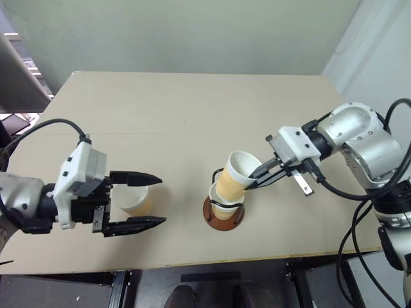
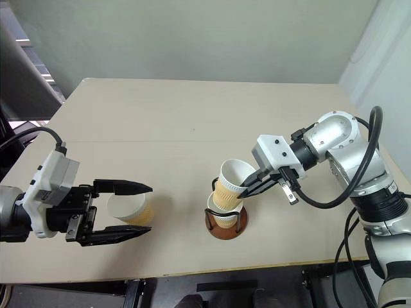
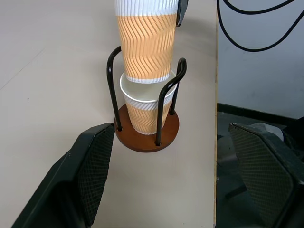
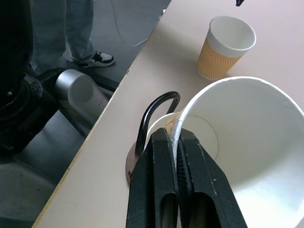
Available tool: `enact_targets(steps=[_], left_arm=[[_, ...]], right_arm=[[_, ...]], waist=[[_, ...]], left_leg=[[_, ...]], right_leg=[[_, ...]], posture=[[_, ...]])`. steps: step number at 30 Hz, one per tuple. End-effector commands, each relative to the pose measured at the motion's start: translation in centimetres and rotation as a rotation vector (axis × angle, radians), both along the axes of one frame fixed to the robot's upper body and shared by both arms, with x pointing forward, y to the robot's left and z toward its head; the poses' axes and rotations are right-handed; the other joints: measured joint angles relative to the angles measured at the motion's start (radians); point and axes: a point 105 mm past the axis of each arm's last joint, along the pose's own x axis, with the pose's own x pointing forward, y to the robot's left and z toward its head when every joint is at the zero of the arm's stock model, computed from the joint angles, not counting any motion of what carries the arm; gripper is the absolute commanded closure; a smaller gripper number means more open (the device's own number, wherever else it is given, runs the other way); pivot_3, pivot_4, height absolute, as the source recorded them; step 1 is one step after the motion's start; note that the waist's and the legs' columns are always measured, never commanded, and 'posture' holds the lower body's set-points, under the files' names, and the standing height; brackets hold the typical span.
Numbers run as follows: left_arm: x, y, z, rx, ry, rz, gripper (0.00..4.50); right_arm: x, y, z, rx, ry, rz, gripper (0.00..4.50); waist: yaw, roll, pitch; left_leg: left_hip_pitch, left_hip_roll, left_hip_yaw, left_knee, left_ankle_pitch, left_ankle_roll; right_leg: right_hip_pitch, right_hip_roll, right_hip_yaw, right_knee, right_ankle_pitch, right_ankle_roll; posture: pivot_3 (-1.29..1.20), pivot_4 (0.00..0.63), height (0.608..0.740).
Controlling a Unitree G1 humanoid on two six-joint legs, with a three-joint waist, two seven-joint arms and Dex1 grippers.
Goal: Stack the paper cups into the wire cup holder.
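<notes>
The wire cup holder (image 1: 224,218) stands near the table's front edge with one paper cup (image 1: 221,200) seated in it. A second paper cup (image 1: 237,172) leans tilted above it, its bottom dipping into the seated cup. My right gripper (image 4: 175,137) is shut on this cup's white rim (image 4: 247,90), one finger inside and one outside. A third paper cup (image 1: 136,200) stands upright on the table to the left. My left gripper (image 1: 162,200) hangs open and points at the holder (image 3: 147,137), and the third cup shows between its fingers (image 1: 131,176) without touching them.
The tan table (image 1: 192,115) stretches far behind the holder. Its front edge (image 1: 192,262) runs close below the holder and the left gripper. A person's legs and a shoe (image 4: 92,57) stand on the floor beyond the table's side. Black cables (image 1: 359,218) hang by the right arm.
</notes>
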Motion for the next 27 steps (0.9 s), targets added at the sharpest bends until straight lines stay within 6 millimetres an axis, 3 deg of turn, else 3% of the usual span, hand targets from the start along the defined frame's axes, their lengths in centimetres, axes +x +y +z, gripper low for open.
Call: enact_targets(steps=[1, 4, 7, 11, 17, 18, 22, 27], left_arm=[[-0.1, 0.1, 0.5, 0.01, -0.034, -0.002, 0.38], [-0.2, 0.2, 1.3, -0.019, -0.059, -0.005, 0.38], [-0.6, 0.3, 2.5, -0.075, -0.074, -0.023, 0.38], [-1.0, 0.9, 4.4, -0.212, -0.112, -0.018, 0.38], [-1.5, 1.0, 4.5, -0.232, -0.101, -0.017, 0.38], [-1.5, 1.0, 4.6, -0.232, -0.103, -0.013, 0.38], [-1.3, 1.8, 3.8, -0.18, -0.083, 0.039, 0.38], [0.5, 3.4, 0.9, 0.012, -0.066, 0.136, 0.38]], right_arm=[[-0.5, 0.2, 0.5, 0.004, -0.046, 0.035, 4.48], [-0.6, 0.3, 0.4, 0.0, -0.052, 0.04, 4.48], [-0.5, 0.2, 0.3, -0.005, -0.055, 0.038, 3.87], [-0.5, 0.2, 0.0, -0.011, -0.051, 0.04, 2.46], [-0.5, 0.3, 0.0, -0.005, -0.052, 0.046, 0.32], [-0.2, 0.1, 0.8, 0.023, -0.046, 0.024, 0.06], [-0.3, -2.7, 4.4, 0.178, 0.062, -0.063, 0.06], [-0.6, -8.0, 6.2, 0.343, 0.154, -0.23, 0.06]], waist=[[0.0, 0.0, 0.0], [0.0, 0.0, 0.0], [0.0, 0.0, 0.0], [0.0, 0.0, 0.0], [0.0, 0.0, 0.0], [0.0, 0.0, 0.0], [0.002, 0.0, 0.0], [0.021, -0.003, -0.002]], left_leg=[[0.0, 0.0, 0.0, 0.0, 0.0, 0.0], [0.0, 0.0, 0.0, 0.0, 0.0, 0.0], [0.0, 0.0, 0.0, 0.0, 0.0, 0.0], [0.0, 0.0, 0.001, 0.0, 0.0, 0.0], [0.0, 0.001, 0.001, 0.0, 0.0, 0.0], [0.0, 0.001, 0.001, 0.0, 0.0, 0.0], [0.0, 0.0, 0.001, 0.0, 0.0, 0.0], [0.0, 0.0, 0.0, -0.001, 0.0, 0.0]], right_leg=[[0.0, 0.0, 0.0, 0.0, 0.0, 0.0], [0.0, 0.0, 0.0, 0.0, 0.0, 0.0], [0.0, 0.0, 0.0, 0.0, 0.0, 0.0], [0.0, 0.0, 0.0, 0.0, 0.0, 0.0], [0.0, 0.0, 0.0, 0.0, 0.0, 0.0], [0.0, 0.001, 0.0, 0.0, 0.0, 0.0], [0.0, 0.001, 0.0, 0.0, 0.0, 0.0], [0.002, 0.002, 0.001, -0.005, -0.001, -0.001]], posture=[[0.0, 0.15, 0.74], [0.0, 0.15, 0.74], [0.0, 0.15, 0.74], [0.0, 0.15, 0.74], [0.0, 0.15, 0.74], [0.0, 0.15, 0.74], [0.0, 0.15, 0.74], [0.0, 0.15, 0.74]])
